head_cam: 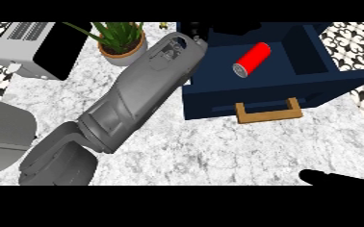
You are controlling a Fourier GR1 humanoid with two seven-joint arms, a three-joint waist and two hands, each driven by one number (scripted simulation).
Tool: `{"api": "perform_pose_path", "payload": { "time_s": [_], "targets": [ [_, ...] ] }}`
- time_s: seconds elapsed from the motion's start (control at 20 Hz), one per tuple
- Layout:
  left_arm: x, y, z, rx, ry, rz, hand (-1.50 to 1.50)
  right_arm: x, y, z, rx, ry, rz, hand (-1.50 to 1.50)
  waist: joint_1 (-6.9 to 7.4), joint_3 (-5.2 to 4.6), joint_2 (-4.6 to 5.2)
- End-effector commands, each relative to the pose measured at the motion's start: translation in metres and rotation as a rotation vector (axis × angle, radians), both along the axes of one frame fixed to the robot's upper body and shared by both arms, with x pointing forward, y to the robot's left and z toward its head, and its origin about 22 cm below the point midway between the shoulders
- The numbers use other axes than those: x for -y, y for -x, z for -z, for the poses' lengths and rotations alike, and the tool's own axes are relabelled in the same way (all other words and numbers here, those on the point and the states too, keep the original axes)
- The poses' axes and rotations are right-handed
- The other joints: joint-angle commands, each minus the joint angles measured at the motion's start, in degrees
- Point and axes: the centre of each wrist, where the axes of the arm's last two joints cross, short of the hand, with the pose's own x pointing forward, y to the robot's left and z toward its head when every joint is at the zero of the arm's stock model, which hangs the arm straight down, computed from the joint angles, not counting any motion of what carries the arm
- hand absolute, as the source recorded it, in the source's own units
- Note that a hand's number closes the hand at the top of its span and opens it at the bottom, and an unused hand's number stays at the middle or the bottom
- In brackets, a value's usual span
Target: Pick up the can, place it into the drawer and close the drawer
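- No text, brand, number or sign can be read anywhere in the head view.
- The red can (252,59) lying in the drawer (213,101) shows a plain side (no label to be made out).
- The grey appliance (28,48) at the upper left carries no legible marking.

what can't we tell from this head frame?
- Left hand: only a dark bit shows past the forearm's end at the drawer's back-left corner; fingers unreadable, contact unclear.
- Right hand: cut off by the lower right edge; only a black tip shows.
- Can: lies in the drawer; label too small to read.
- Drawer's far end: hidden by the top edge.
- Grey appliance, upper left: cropped, type unclear.
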Motion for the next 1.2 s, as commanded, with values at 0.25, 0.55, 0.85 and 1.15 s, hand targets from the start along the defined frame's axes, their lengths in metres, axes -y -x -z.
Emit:
{"api": "perform_pose_path", "payload": {
  "time_s": [0.25,0.55,0.85,1.15],
  "targets": [
    [0.009,0.003,-0.016,0.04,0.011,-0.011,-1.5,-0.021,-0.023,0.018,0.01,0.367,0.075,-1.5,2.89,-0.01,-0.56],
    [0.007,0.008,-0.003,0.011,0.024,0.015,-1.5,-0.039,-0.046,0.047,-0.033,0.543,0.116,-1.5,5.07,-0.04,-1.15],
    [-0.009,0.004,-0.024,-0.005,0.015,0.003,-1.5,-0.046,-0.072,0.093,-0.07,0.614,0.194,-1.5,6.68,-0.04,-1.73],
    [-0.036,0.002,-0.05,-0.002,0.012,-0.014,-1.5,-0.064,-0.111,0.121,-0.076,0.59,0.225,-1.5,7.29,-0.02,-1.69]
  ]
}}
